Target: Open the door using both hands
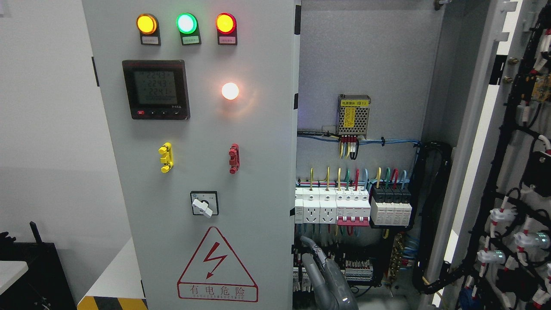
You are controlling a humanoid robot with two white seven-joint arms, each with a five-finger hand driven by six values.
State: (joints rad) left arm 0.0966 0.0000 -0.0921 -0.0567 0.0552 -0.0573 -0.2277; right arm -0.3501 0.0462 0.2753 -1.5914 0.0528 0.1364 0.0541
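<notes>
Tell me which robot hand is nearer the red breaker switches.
Right. The right robot hand sits just below and left of the red breaker switches; the left one isn't in view.

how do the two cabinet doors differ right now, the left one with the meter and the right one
The left door is closed and faces the camera with its outer face, carrying three indicator lamps, a meter and a warning triangle. The right door is swung wide open, showing its inner side, strung with black wiring. Both are tall grey panels of the same cabinet. A grey robot hand reaches in at the bottom by the left door's edge.
</notes>
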